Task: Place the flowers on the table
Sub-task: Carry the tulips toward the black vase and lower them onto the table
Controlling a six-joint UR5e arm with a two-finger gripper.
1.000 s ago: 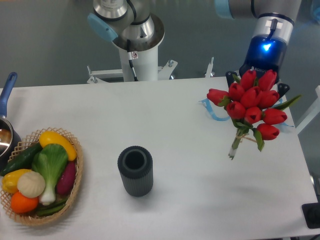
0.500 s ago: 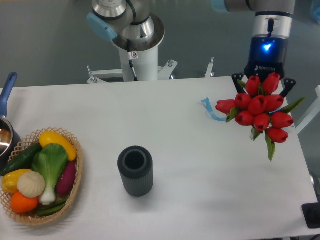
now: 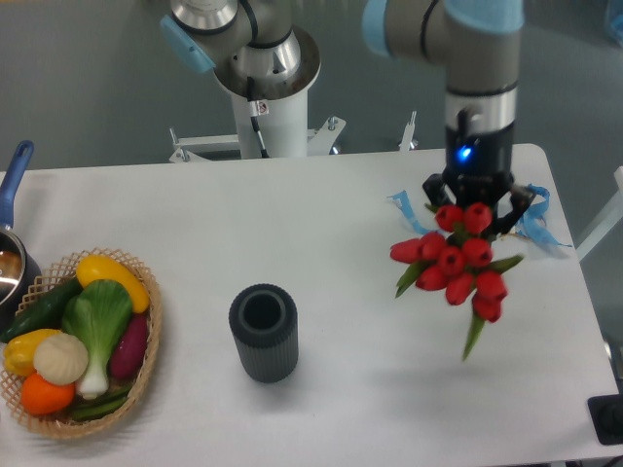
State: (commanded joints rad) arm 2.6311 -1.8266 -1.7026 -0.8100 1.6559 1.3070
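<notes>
The bunch of red tulips with green leaves (image 3: 456, 269) hangs under the black two-finger gripper (image 3: 475, 209) on the right side of the large white rectangular table (image 3: 321, 233). The gripper points down at a slant from the grey arm, a blue status light lit on its wrist. Its fingers splay out on either side of the topmost blooms, and the bunch appears to be clamped between them at its upper end. The contact point itself is hidden by the flower heads, so the exact opening width cannot be read; the judgement is that the jaws are closed on the bunch.

Position of the flowers: carried above the tabletop, not resting on it. A faint shadow lies on the table surface below and nearer than the bunch, apart from it, which supports this reading. One green leaf trails down toward the near-right.

Task status:
- Done: the flowers are in the grip and positioned over open table surface.
- Remaining: lower the bunch until it rests on the table, open the jaws, withdraw the arm.

Other items present: a dark grey ribbed cylindrical vase (image 3: 263, 332) stands upright left of the flowers and well apart from them. A light blue ribbon (image 3: 533, 216) lies on the table just beyond the gripper. A woven wicker basket of toy vegetables (image 3: 148, 342) sits at the near-left. A blue-handled pot (image 3: 15, 255) is partly visible at the left edge.
</notes>
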